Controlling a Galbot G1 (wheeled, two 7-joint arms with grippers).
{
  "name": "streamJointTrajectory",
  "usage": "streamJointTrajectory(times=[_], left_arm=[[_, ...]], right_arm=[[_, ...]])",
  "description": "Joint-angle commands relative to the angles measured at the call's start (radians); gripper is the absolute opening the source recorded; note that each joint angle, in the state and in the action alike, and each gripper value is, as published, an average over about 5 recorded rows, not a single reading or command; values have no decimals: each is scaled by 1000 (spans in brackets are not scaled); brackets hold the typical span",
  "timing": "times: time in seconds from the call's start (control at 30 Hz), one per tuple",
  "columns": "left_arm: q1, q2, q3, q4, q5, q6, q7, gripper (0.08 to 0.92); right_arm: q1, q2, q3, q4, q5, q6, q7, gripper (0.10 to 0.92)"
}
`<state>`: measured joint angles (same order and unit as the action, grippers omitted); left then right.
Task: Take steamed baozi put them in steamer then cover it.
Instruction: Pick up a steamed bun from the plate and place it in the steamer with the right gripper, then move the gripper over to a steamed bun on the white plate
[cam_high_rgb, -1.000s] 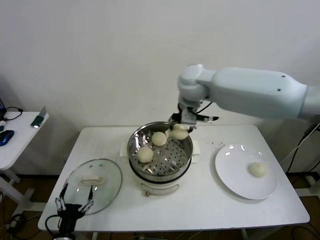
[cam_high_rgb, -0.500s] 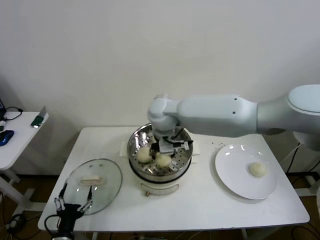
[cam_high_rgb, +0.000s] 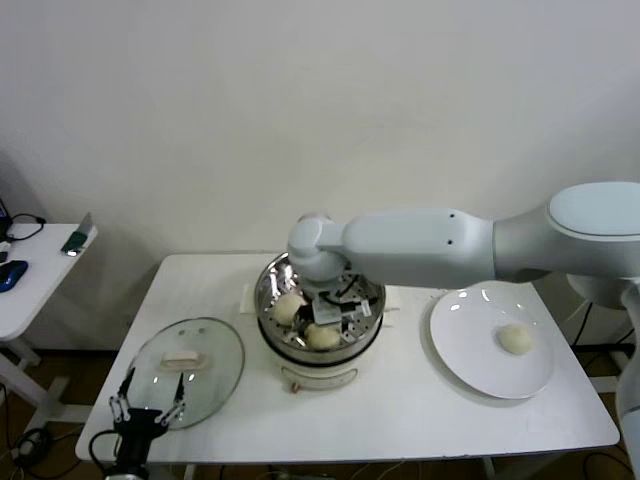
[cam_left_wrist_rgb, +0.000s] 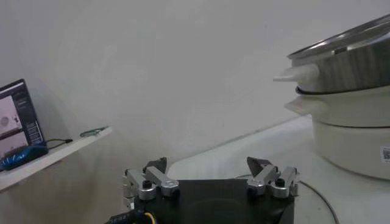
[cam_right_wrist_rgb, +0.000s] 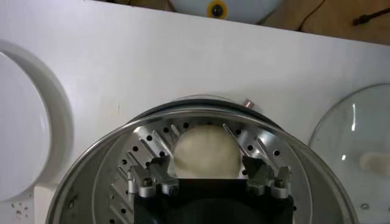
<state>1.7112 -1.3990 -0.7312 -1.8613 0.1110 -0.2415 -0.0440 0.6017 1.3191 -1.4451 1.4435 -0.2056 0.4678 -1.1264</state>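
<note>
Right gripper (cam_right_wrist_rgb: 209, 169) opens over a cream-white dough bun (cam_right_wrist_rgb: 207, 151) inside the shiny round steel steamer basket (cam_high_rgb: 272, 285) at the white table's (cam_high_rgb: 400, 415) centre.
Its jaws stand apart around the bun; a second bun (cam_high_rgb: 288, 307) lies alongside. A last bun (cam_high_rgb: 516, 339) waits on the flat white plate (cam_high_rgb: 460, 350) near the right edge. The round glass lid (cam_high_rgb: 190, 370) lies near the left edge, beside the parked, open left gripper (cam_high_rgb: 147, 408).

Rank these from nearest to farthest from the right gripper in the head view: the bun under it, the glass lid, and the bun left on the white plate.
From the right gripper, down in the steamer:
1. Bun under it, on the steamer floor, front side.
2. Glass lid, flat on the table to the robot's left.
3. Bun on the white plate, to the right; only slightly farther than the lid.
</note>
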Motion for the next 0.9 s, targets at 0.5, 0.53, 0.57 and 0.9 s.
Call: streamJointTrajectory(times=[0.5,0.53,0.57,0.9], left_arm=[[12,5,4,-1,13,-5,-2,823],[11,5,5,-1,14,-5,-2,823],[9,5,7,-1,15,-5,-2,823],[-35,-14,36,-23,38,20,3,823]], right_arm=[[177,-221,11,-99,227,-153,38,823],[201,-243,-17,-116,286,-197,53,823],[222,-269,-47,-134,344,-239,70,823],[190,-544,-99,-170,551,-596,135,823]])
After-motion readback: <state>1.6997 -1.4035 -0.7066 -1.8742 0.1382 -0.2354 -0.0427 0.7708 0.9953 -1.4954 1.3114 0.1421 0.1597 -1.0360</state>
